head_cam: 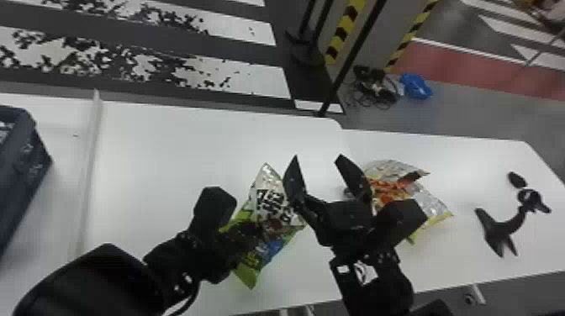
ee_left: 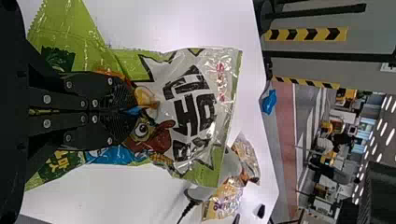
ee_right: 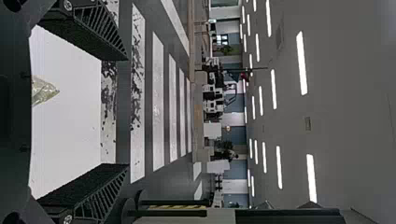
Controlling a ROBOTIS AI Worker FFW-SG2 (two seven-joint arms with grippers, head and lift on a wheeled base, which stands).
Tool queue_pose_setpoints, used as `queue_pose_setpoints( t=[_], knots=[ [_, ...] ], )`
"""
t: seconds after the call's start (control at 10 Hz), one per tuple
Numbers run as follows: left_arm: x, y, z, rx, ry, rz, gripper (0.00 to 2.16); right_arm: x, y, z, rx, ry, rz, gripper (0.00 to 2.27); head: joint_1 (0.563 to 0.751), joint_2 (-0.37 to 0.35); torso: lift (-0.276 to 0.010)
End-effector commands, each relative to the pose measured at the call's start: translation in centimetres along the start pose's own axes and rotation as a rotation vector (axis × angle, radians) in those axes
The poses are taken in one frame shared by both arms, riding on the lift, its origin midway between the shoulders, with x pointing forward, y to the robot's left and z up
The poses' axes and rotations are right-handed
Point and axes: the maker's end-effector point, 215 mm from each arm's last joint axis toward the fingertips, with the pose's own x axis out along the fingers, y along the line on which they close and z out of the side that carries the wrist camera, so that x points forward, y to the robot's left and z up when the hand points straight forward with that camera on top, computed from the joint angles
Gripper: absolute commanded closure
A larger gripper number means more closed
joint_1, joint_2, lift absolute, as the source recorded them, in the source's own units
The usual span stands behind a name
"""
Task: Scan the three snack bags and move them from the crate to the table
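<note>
Nearest, my left pincer (ee_left: 128, 110) has its fingers pressed together on the middle of the green bag (ee_left: 187, 112), tilted over the bench (head_cam: 176, 168). Just beside the bag, my right pincer (head_cam: 316, 157) stands spread. Beyond, a silver-and-orange bag (head_cam: 389, 189) lies on the bench; the crate (head_cam: 31, 168) sits well apart at my left.

The step, as I judge it, is setting the green bag down on the bench and letting go: a firm but gentle pinch, since foil could slip or crumple. The bag should rest on the bench before the left lets go.

The left wrist view reveals the fingertips meeting on creased foil, where the arm covers them in the head view. The head view offers the crate and the spacing of both pincers; the right wrist view adds a foil corner (ee_right: 45, 91) between spread fingers, from which bag I cannot tell.
</note>
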Motion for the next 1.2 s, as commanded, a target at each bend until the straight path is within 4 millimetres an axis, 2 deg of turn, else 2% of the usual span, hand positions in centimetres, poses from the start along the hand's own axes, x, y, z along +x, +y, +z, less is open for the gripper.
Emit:
queue_pose_setpoints(
  t=[0.0, 0.1, 0.2, 0.5, 0.7, 0.9, 1.1],
  knots=[
    [1.7, -1.3, -0.1, 0.001, -0.010, -0.017, 1.74, 0.1, -0.4, 0.2, 0.004, -0.004, -0.006, 0.07, 0.695, -0.350, -0.062],
    [2.7, -1.3, -0.5, 0.011, -0.002, -0.014, 1.06, 0.1, -0.6, 0.1, 0.001, -0.001, -0.008, 0.07, 0.695, -0.350, -0.062],
    [3.0, -1.1, -0.9, 0.013, 0.009, -0.018, 0.00, 0.1, -1.0, 0.2, 0.003, -0.002, -0.011, 0.07, 0.695, -0.350, -0.062],
    [3.0, -0.9, -0.1, 0.021, -0.008, -0.014, 0.03, 0.1, -1.1, 0.1, -0.001, 0.001, -0.011, 0.07, 0.695, -0.350, -0.062],
    [1.1, -0.2, 1.3, 0.021, -0.053, 0.011, 0.03, -0.4, -1.4, -0.1, -0.003, 0.007, -0.017, 0.07, 0.695, -0.350, -0.062],
    [-3.7, 5.7, 2.1, -0.020, -0.111, 0.126, 0.03, -0.5, -2.6, -0.5, 0.008, 0.018, -0.029, 0.07, 0.695, -0.350, -0.062],
    [-9.0, 12.0, 3.0, -0.059, -0.176, 0.258, 0.03, -0.6, -2.5, -0.9, 0.006, 0.026, -0.017, 0.07, 0.695, -0.350, -0.062]
  ],
)
